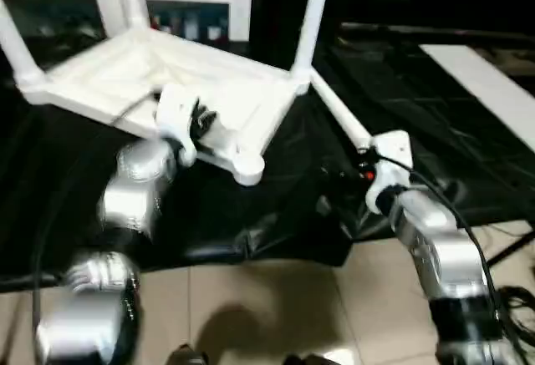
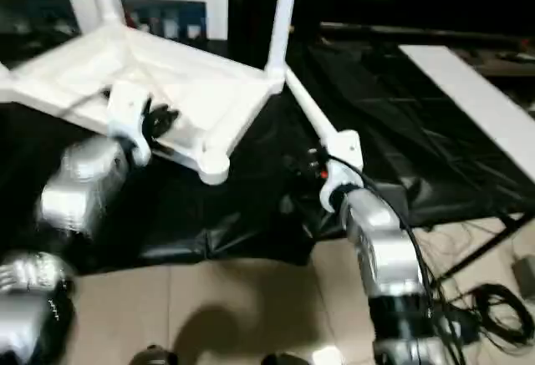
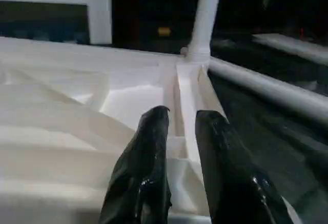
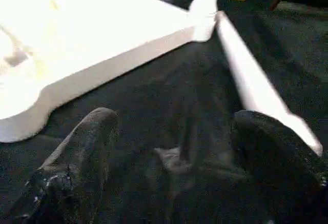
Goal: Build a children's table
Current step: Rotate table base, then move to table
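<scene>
Left gripper (image 3: 177,131): fingers narrowly apart over ribbed underside of white table top (image 1: 125,68), upside down on black-draped work table (image 1: 251,206); contact unclear. Loose leg (image 1: 338,114) beside right gripper (image 4: 174,147), fingers wide apart, empty

Head pair overlooks table top (image 1: 167,81); wrists close (fingers foreground).

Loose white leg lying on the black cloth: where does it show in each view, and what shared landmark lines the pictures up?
Left eye view: the leg runs diagonally, right of centre, from the tabletop corner.
Right eye view: the same diagonal, nearer centre.
Left wrist view: a thick bar slanting from that corner to the picture's edge.
Right wrist view: again slanting from the corner to the edge.
Shared landmark: the upright leg at that corner.
</scene>
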Available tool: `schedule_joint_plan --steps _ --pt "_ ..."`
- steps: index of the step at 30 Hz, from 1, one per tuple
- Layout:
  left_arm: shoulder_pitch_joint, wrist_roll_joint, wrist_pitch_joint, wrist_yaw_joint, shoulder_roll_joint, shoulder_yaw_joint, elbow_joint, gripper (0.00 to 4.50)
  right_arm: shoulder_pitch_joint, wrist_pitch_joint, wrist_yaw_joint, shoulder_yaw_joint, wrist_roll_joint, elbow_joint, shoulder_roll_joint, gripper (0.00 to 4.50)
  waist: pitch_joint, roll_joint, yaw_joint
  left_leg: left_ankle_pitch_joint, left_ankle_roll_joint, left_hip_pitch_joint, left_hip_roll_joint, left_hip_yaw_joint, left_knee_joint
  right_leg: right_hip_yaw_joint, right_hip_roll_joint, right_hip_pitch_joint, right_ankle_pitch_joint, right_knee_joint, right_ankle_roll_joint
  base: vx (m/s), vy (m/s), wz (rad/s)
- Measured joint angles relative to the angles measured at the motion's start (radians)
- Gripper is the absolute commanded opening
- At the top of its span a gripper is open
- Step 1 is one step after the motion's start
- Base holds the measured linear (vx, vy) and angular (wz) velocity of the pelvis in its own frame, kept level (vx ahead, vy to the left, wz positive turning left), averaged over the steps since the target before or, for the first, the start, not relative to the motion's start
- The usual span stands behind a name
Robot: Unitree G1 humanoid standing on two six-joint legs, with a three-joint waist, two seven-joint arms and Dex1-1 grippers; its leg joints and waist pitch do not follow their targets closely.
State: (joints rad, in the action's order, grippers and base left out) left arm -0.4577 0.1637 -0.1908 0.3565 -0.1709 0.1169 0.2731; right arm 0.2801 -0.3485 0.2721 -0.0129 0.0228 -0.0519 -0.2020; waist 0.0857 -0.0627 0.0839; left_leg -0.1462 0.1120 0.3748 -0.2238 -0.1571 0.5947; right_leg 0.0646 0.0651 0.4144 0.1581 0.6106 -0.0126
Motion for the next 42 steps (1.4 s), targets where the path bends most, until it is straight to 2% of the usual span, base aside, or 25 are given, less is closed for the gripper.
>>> schedule_joint_plan --steps 2,7,10,12,15,16,17,18,19,20,21,22,23,25,26,27,29,31,33,34,35,37,39,41,42 --pt "0.103 0.022 -0.009 -0.064 0.036 0.004 -0.126 1.11 -0.022 0.018 -0.027 -0.006 -0.038 0.003 0.001 3.92 -0.001 -0.001 -0.002 0.000 0.000 0.000 -0.001 -0.001 -0.001 0.000 -0.004 0.001 -0.004 0.002 0.001 0.051 -0.017 0.03" --pt "0.138 -0.058 -0.009 -0.203 0.055 0.003 -0.182 1.11 -0.017 0.018 -0.078 0.004 -0.025 0.004 0.075 3.92 -0.001 -0.001 -0.010 0.000 0.001 -0.001 -0.002 0.000 -0.011 0.003 -0.007 0.004 -0.004 0.002 0.001 0.000 0.000 0.00" --pt "0.148 -0.114 -0.007 -0.233 0.056 -0.002 -0.182 1.11 0.009 0.019 -0.104 0.003 -0.012 -0.004 0.109 3.92 -0.002 0.005 -0.039 0.003 0.007 -0.003 -0.020 0.017 -0.015 0.017 -0.014 -0.008 -0.006 -0.008 -0.006 0.003 -0.026 0.03" --pt "0.160 -0.129 -0.025 -0.237 0.058 -0.008 -0.201 1.11 0.009 0.028 -0.116 0.003 -0.001 -0.011 0.124 3.92 -0.003 0.004 -0.052 0.010 0.018 -0.007 -0.041 0.019 -0.018 0.046 -0.012 -0.010 0.013 0.025 -0.059 0.013 -0.103 0.08" --pt "0.212 -0.128 -0.051 -0.241 0.059 -0.019 -0.254 1.11 -0.001 0.028 -0.118 0.003 0.006 -0.008 0.137 3.92 -0.019 -0.018 -0.051 0.017 0.030 -0.017 -0.063 0.013 -0.030 0.060 -0.020 0.005 0.051 0.075 -0.086 0.024 -0.191 0.03" --pt "0.228 -0.124 -0.058 -0.242 0.061 -0.028 -0.263 1.11 -0.008 0.025 -0.114 0.004 0.006 -0.004 0.132 3.92 -0.022 -0.023 -0.044 0.000 0.002 -0.015 -0.060 0.004 -0.003 0.060 -0.028 0.007 0.054 0.072 -0.081 0.015 -0.196 0.01" --pt "0.243 -0.118 -0.071 -0.243 0.073 -0.042 -0.268 1.11 -0.022 0.018 -0.107 0.004 0.006 -0.004 0.115 3.92 -0.022 -0.022 -0.028 -0.063 -0.101 0.014 -0.033 0.000 0.127 0.057 -0.028 0.009 0.056 0.072 -0.076 0.015 -0.196 0.01" --pt "0.252 -0.115 -0.075 -0.242 0.079 -0.057 -0.268 1.11 -0.034 0.011 -0.103 0.006 0.006 -0.004 0.109 3.92 -0.023 -0.022 -0.024 -0.083 -0.131 0.017 0.019 -0.001 0.177 0.054 -0.027 0.007 0.056 0.067 -0.077 -0.008 -0.157 -0.01" --pt "0.250 -0.107 -0.081 -0.240 0.084 -0.064 -0.270 1.11 -0.042 0.007 -0.095 0.006 0.006 -0.003 0.105 3.92 -0.024 -0.017 -0.024 -0.095 -0.142 0.002 0.070 0.000 0.166 0.055 -0.029 0.006 0.054 0.063 -0.074 -0.033 -0.130 0.12" --pt "0.242 -0.100 -0.086 -0.240 0.084 -0.065 -0.280 1.11 -0.043 0.003 -0.086 0.006 0.006 -0.001 0.101 3.92 -0.024 -0.004 -0.025 -0.137 -0.140 -0.015 0.113 -0.001 0.106 0.057 -0.050 0.005 0.050 0.048 -0.066 -0.033 -0.130 0.12" --pt "0.238 -0.095 -0.087 -0.239 0.083 -0.056 -0.286 1.11 -0.044 -0.001 -0.080 0.004 0.006 -0.001 0.100 3.92 -0.022 -0.004 -0.019 -0.130 -0.122 -0.017 0.121 0.014 0.088 0.059 -0.062 0.003 0.042 0.030 -0.055 -0.056 -0.121 0.06" --pt "0.239 -0.088 -0.089 -0.239 0.087 -0.042 -0.288 1.11 -0.044 -0.006 -0.072 -0.004 0.008 0.003 0.102 3.92 -0.024 0.000 -0.020 -0.122 -0.113 -0.019 0.112 0.019 0.071 0.069 -0.069 -0.002 0.033 0.009 -0.040 -0.041 -0.105 0.00" --pt "0.239 -0.084 -0.091 -0.240 0.092 -0.028 -0.288 1.11 -0.044 -0.013 -0.064 -0.017 0.014 0.010 0.108 3.92 -0.026 0.019 -0.022 -0.109 -0.097 -0.023 0.080 0.022 0.063 0.096 -0.078 -0.017 0.024 -0.025 -0.025 -0.041 -0.105 0.00" --pt "0.239 -0.079 -0.095 -0.240 0.092 -0.017 -0.296 1.11 -0.043 -0.019 -0.048 -0.028 0.027 0.014 0.114 3.92 -0.021 0.015 -0.027 -0.102 -0.069 -0.045 0.058 -0.001 0.053 0.075 -0.064 -0.030 0.037 0.009 -0.041 0.004 -0.141 0.18" --pt "0.242 -0.079 -0.099 -0.240 0.092 -0.013 -0.305 1.11 -0.042 -0.021 -0.041 -0.034 0.028 0.014 0.114 3.92 -0.011 -0.003 -0.028 -0.112 -0.054 -0.074 0.055 -0.036 0.053 0.053 -0.031 -0.032 0.063 0.050 -0.063 0.015 -0.154 0.25" --pt "0.256 -0.079 -0.101 -0.242 0.095 -0.009 -0.318 1.11 -0.039 -0.022 -0.035 -0.040 0.028 0.011 0.112 3.92 -0.007 -0.012 -0.025 -0.140 -0.054 -0.086 0.049 -0.044 0.076 0.067 -0.029 -0.038 0.071 0.049 -0.067 0.027 -0.137 0.13" --pt "0.265 -0.079 -0.108 -0.250 0.097 -0.007 -0.336 1.11 -0.023 -0.020 -0.028 -0.041 0.027 0.006 0.109 3.92 -0.011 -0.007 -0.022 -0.191 -0.091 -0.098 0.058 -0.026 0.125 0.090 -0.029 -0.048 0.073 0.035 -0.070 0.086 -0.071 -0.13" --pt "0.265 -0.078 -0.109 -0.253 0.100 -0.024 -0.351 1.11 -0.019 -0.019 -0.022 -0.040 0.027 -0.014 0.109 3.92 -0.011 -0.013 -0.022 -0.207 -0.087 -0.128 0.080 -0.010 0.085 0.088 -0.046 -0.047 0.073 0.015 -0.070 0.031 -0.025 0.00" --pt "0.299 -0.078 -0.111 -0.260 0.087 -0.020 -0.353 1.11 -0.004 -0.019 -0.013 -0.046 0.027 -0.032 0.120 3.92 -0.012 -0.017 -0.031 -0.189 -0.051 -0.156 0.074 -0.005 0.037 0.105 -0.047 -0.065 0.078 -0.019 -0.068 0.000 0.000 0.00" --pt "0.307 -0.079 -0.112 -0.263 0.081 -0.015 -0.354 1.11 0.003 -0.020 -0.008 -0.057 0.028 -0.032 0.133 3.92 -0.012 -0.017 -0.038 -0.187 -0.046 -0.168 0.071 -0.004 0.026 0.110 -0.042 -0.067 0.093 -0.006 -0.066 0.069 -0.042 0.00" --pt "0.307 -0.079 -0.112 -0.267 0.075 -0.003 -0.355 1.11 0.009 -0.018 -0.003 -0.071 0.028 -0.032 0.144 3.92 -0.012 -0.021 -0.052 -0.187 -0.042 -0.177 0.071 -0.008 0.024 0.091 -0.020 -0.066 0.118 0.042 -0.073 0.069 -0.042 0.00" --pt "0.307 -0.082 -0.109 -0.274 0.069 0.010 -0.378 1.11 0.017 -0.016 -0.001 -0.075 0.036 -0.035 0.146 3.92 -0.022 -0.057 -0.047 -0.193 -0.030 -0.192 0.071 -0.043 0.023 0.056 0.024 -0.070 0.115 0.076 -0.051 0.132 -0.088 0.21" --pt "0.306 -0.090 -0.108 -0.275 0.087 -0.004 -0.378 1.30 0.024 -0.009 0.000 -0.059 0.047 -0.040 0.125 3.92 -0.021 -0.049 -0.019 -0.221 -0.093 -0.155 0.080 0.001 0.099 0.029 -0.015 -0.089 0.128 0.064 -0.049 0.129 -0.097 0.15" --pt "0.313 -0.090 -0.109 -0.273 0.096 -0.020 -0.378 1.45 0.017 -0.009 0.007 -0.036 0.056 -0.055 0.121 4.18 -0.020 -0.046 0.008 -0.220 -0.095 -0.091 0.109 0.036 0.176 0.003 -0.032 -0.108 0.132 0.047 -0.048 0.111 -0.027 0.16" --pt "0.314 -0.089 -0.110 -0.273 0.094 -0.012 -0.380 1.45 0.017 -0.009 0.018 -0.033 0.067 -0.056 0.123 4.25 -0.020 -0.041 0.016 -0.213 -0.085 -0.067 0.108 0.045 0.168 0.000 -0.044 -0.125 0.130 0.031 -0.054 0.132 -0.015 0.23"
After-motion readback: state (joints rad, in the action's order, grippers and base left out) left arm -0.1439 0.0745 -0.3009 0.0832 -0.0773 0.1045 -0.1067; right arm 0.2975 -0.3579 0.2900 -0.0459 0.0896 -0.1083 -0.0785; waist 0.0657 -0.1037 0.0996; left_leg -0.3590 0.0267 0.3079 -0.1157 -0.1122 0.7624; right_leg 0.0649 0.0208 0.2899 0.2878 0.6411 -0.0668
